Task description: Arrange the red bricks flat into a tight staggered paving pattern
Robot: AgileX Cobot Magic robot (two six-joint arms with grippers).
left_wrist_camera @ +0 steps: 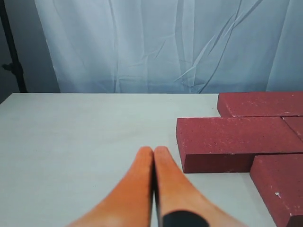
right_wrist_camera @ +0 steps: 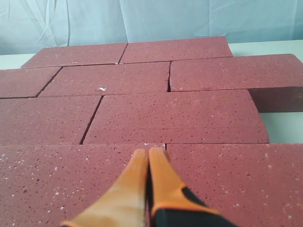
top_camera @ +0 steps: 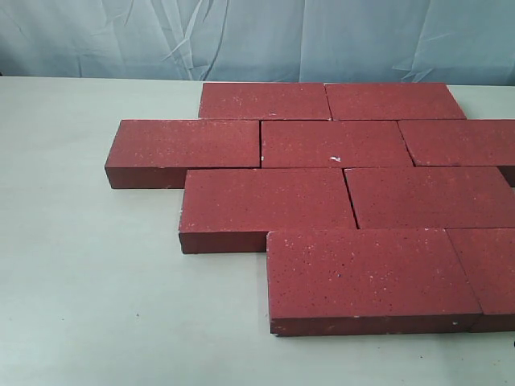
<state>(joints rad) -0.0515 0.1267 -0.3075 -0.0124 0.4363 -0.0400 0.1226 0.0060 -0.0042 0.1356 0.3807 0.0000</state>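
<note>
Red bricks (top_camera: pixel 338 201) lie flat on table (top_camera: pixel 80 281), rows offset w/ tight joints so paving locks; left claw (left_wrist_camera: pixel 154 150) & right claw (right_wrist_camera: pixel 148 152) closed, empty.

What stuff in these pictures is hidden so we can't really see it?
Exterior view: the picture's right edge cuts the red bricks, so the pattern's far side is hidden.
Exterior view: neither gripper is in frame.
Right wrist view: the right gripper is shut; whether it touches the bricks is unclear.
Left wrist view: the left gripper is shut; the frame edge cuts off most bricks.
</note>
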